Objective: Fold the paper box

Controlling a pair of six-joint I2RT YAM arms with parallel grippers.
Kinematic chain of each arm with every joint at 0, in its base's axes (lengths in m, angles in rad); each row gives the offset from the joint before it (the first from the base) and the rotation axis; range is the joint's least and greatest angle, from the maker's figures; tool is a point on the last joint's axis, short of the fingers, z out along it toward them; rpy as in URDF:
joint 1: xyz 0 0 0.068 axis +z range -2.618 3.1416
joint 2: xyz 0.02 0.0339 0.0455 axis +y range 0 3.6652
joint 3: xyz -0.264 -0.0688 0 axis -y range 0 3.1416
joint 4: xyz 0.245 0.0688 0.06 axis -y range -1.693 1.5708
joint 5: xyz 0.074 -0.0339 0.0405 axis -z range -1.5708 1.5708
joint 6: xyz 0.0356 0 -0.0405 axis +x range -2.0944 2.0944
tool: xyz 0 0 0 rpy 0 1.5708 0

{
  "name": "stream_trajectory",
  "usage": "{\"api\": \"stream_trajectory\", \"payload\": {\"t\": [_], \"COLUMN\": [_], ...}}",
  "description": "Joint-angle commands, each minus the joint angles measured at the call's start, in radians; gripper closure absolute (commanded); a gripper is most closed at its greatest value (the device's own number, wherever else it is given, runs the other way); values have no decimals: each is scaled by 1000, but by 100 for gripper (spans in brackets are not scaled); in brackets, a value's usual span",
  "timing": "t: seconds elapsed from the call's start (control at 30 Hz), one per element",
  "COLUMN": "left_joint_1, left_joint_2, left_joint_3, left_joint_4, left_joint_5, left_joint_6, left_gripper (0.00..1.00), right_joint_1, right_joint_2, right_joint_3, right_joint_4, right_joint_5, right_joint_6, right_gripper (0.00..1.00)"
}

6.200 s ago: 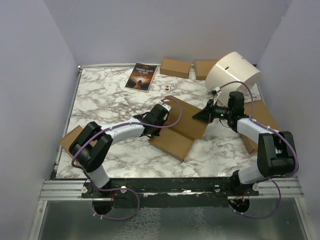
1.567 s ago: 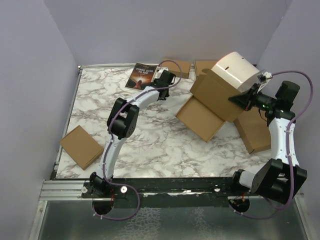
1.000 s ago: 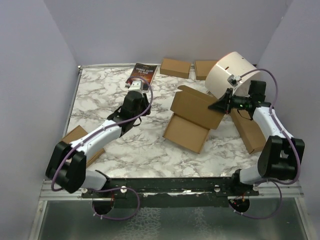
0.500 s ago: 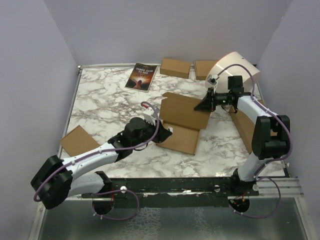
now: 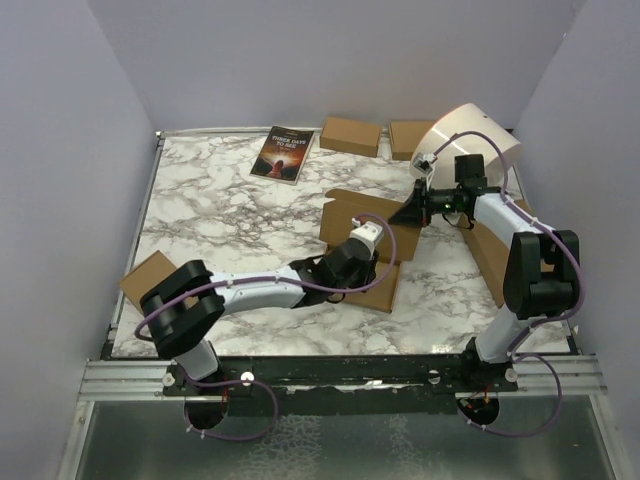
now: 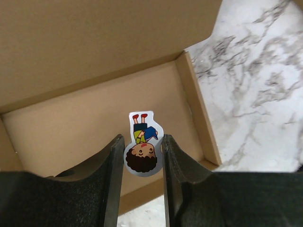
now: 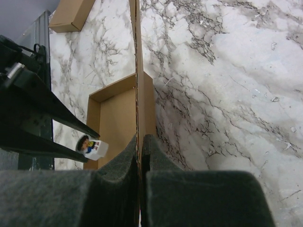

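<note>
Pinching the paper box by its upright lid edge, right gripper, left gripper clamping cartoon sticker over tray.

- Noting marbled white tabletop, carrying everything.
- Spotting paper box sitting open at mid-table.
- Logging book, small brown box, second brown box and white drum lining far edge.
- Finding flat brown box lying at right, corner box sitting near left.

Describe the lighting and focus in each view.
Left wrist: fingers dark in the foreground, cartoon piece and paper box evenly lit and sharp. Right wrist: pads fill the bottom, slightly soft; marble table crisp. Top external: even light, only faint shadows.
</note>
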Motion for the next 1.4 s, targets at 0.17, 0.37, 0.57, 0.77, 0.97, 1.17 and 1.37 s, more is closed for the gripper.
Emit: {"api": "stream_trajectory", "payload": {"t": [0.17, 0.37, 0.57, 0.77, 0.97, 1.17, 1.37], "left_joint_1": [-33, -36, -36, 62, 363, 559, 598], "left_joint_2": [199, 183, 43, -202, -471, -535, -401], "left_joint_3": [145, 152, 92, -103, -361, -518, -546], "left_joint_4": [-149, -181, -151, -16, 160, 314, 540], "left_joint_5": [-122, -138, -121, -14, 168, 268, 412], "left_joint_6": [78, 77, 108, 118, -14, -87, 8], "left_gripper": [80, 50, 41, 38, 65, 83, 78], "right_joint_1": [0, 0, 0, 0, 13, 82, 99], "right_joint_2": [-18, -12, -9, -14, 6, 38, 58], "right_joint_3": [-9, -9, -9, -5, 57, 131, 179], "right_joint_4": [-15, -21, -30, -48, -159, -287, -377], "right_joint_5": [12, 13, 12, 16, -17, -29, -61], "right_joint_6": [-23, -29, -39, -66, -197, -366, -469], "right_gripper": [98, 98, 98, 98, 99, 99, 99]}}
